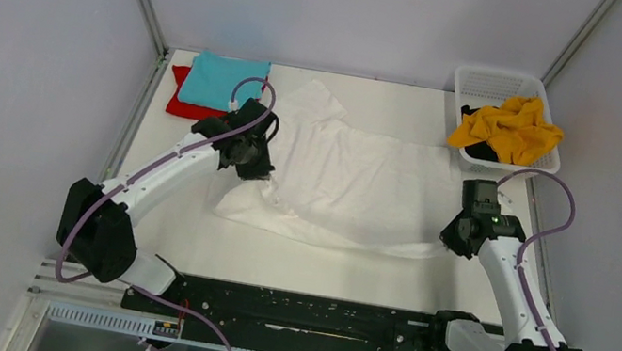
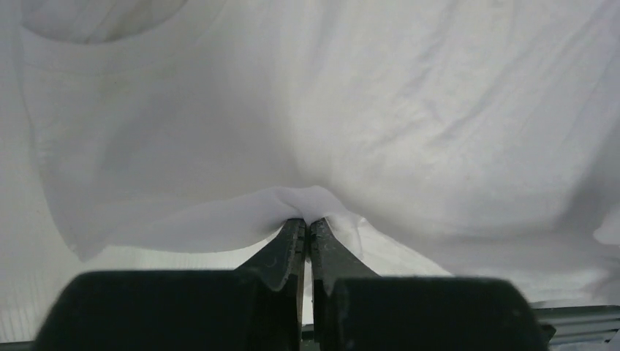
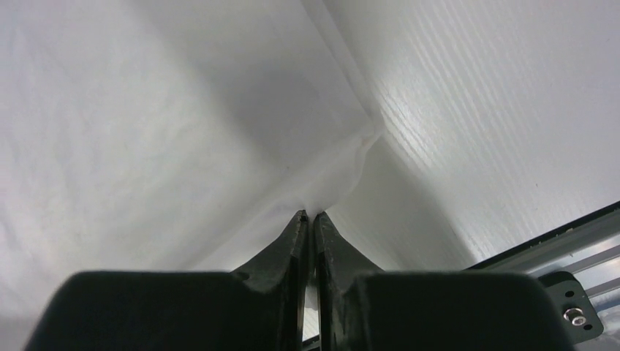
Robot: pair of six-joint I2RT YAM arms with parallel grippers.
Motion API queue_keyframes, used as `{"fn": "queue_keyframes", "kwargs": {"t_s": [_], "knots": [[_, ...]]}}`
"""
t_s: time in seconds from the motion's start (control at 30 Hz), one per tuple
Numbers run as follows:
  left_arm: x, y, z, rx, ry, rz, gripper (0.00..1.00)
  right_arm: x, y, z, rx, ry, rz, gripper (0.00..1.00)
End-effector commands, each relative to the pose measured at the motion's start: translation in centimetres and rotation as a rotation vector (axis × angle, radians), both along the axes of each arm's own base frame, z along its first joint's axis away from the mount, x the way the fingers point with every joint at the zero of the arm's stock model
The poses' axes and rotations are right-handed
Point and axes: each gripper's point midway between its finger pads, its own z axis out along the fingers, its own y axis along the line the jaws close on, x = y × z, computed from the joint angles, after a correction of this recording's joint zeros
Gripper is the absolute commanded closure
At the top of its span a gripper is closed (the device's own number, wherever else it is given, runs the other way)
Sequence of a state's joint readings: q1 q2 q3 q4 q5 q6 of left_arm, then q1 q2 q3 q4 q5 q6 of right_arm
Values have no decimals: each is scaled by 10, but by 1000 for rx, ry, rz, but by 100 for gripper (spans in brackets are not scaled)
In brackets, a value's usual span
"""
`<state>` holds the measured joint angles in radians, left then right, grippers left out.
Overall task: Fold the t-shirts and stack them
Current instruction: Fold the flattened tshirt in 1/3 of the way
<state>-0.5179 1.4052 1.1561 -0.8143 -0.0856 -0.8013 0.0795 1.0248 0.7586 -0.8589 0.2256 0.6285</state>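
The white t-shirt (image 1: 354, 183) lies spread across the middle of the table (image 1: 208, 252), thin, light and limp, likely to sag and wrinkle wherever unsupported. The left gripper (image 2: 307, 221) is clamped on a bunched fold at its near-left edge, the right gripper (image 3: 308, 214) on its near-right corner; hems and corners look the surest holds. The teal t-shirt (image 1: 223, 80) rests folded on the red t-shirt (image 1: 178, 103) far left; the mustard-yellow t-shirt (image 1: 511, 128) lies crumpled in the basket (image 1: 495, 77).
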Motion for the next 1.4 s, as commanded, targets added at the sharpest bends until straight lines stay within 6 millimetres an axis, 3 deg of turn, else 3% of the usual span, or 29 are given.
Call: {"fn": "queue_keyframes", "kwargs": {"t_s": [0.0, 0.17, 0.4, 0.47, 0.53, 0.57, 0.63, 0.7, 0.77, 0.83, 0.97, 1.07, 1.17, 1.23, 1.37], "knots": [[38, 3, 33, -3, -121, 8, 100, 30, -7, 14, -8, -67, 12, 87], [63, 9, 38, 24, -140, 21, 100, 46, -6, 13, 32, -56, 1, 87], [98, 1, 24, 74, -116, 5, 100, 65, -12, 3, 65, -52, -37, 85], [115, 3, 16, 117, -118, 28, 100, 73, -16, -4, 71, -34, -64, 80], [134, 4, 3, 154, -99, 56, 96, 84, -23, -11, 71, -34, -104, 68], [142, 3, -2, 149, -86, 64, 85, 91, -27, -12, 65, -37, -129, 57], [158, -6, -9, 125, -63, 52, 52, 100, -44, -13, 13, -35, -197, 38], [180, -14, -1, 105, -106, 56, 3, 112, -61, -4, -58, -61, -251, 28], [191, -20, 10, 84, -124, 48, 1, 119, -68, 7, -92, -75, -255, 17], [189, -20, 18, 80, -117, 42, 1, 118, -68, 17, -98, -79, -230, 2], [164, -7, 23, 82, -129, 52, 1, 96, -66, 22, -121, -74, -180, 0], [133, 2, 12, 66, -113, 58, 1, 89, -41, 24, -39, -129, -64, 0], [108, -1, -7, 5, -93, 36, 1, 89, 16, 14, 181, -201, 96, 1], [97, -4, -30, -40, -55, 53, 1, 91, 58, 3, 262, -216, 206, 1], [93, -27, -66, -153, 8, 37, 1, 97, 109, -21, 315, -148, 338, 1]]}}
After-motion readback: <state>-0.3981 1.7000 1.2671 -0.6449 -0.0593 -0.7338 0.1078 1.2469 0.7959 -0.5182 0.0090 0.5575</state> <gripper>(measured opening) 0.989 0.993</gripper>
